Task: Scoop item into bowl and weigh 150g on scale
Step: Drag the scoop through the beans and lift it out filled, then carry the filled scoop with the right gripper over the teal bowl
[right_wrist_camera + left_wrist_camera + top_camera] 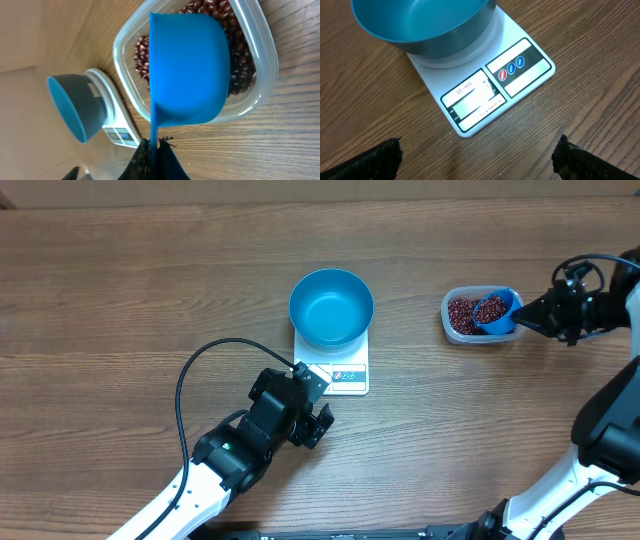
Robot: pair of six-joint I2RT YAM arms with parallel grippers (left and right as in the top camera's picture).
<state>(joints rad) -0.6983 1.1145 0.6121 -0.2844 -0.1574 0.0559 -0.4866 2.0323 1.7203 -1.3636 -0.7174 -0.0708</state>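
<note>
The bright blue bowl [331, 307] stands empty on the white scale [345, 376], whose display edge faces the front. My left gripper [318, 402] hovers open just in front of the scale [495, 85], with nothing between its fingers [387, 155]; the bowl [420, 25] fills the top of that view. At the right, red-brown beans [460, 313] lie in a clear tub [450, 330]. My right gripper [154, 145] is shut on the handle of a small blue scoop [187, 70], which sits in the tub over the beans [240, 65]. Overhead, the scoop [494, 310] holds beans.
The clear tub [265, 60] sits about a hand's width right of the scale [117, 132]. A black cable [200, 370] loops from the left arm over the table. Bare wooden tabletop lies around everything.
</note>
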